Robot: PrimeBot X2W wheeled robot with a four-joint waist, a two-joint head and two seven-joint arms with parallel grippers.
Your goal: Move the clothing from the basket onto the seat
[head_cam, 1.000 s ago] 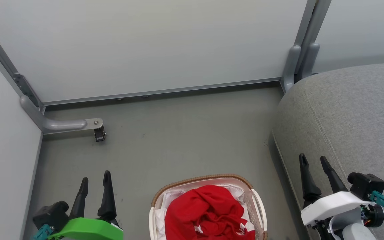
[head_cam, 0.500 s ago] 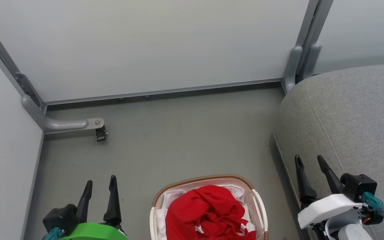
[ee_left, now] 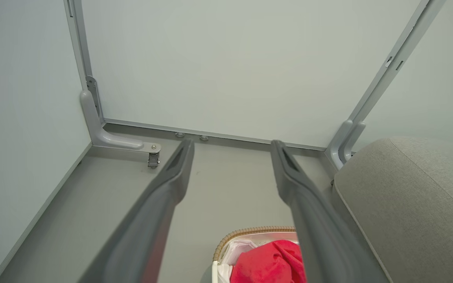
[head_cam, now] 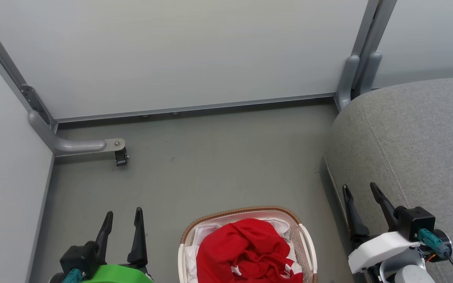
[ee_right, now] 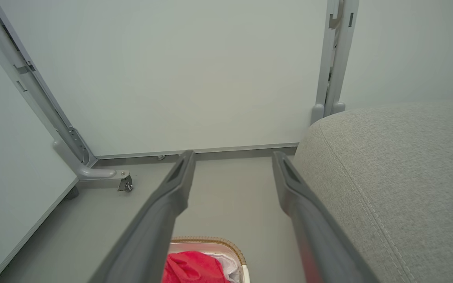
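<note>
Red clothing [head_cam: 246,251] lies heaped in the laundry basket [head_cam: 308,243] beside the grey sofa seat [head_cam: 415,149], while the left gripper [head_cam: 124,212] and right gripper [head_cam: 359,187], both spread wide and empty, have edged inward toward it, no grasp yet begun.

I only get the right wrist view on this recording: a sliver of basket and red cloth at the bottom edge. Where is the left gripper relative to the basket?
Observer: In the head view the left gripper is open and holds nothing. It is to the left of the basket and apart from it.
Operator: How full is the basket?
Observer: The clothing is a red heap filling most of it, on a white liner.
Operator: And my right gripper from outside?
Observer: The head view shows the right gripper open, to the right of the basket, by the seat's near edge.
</note>
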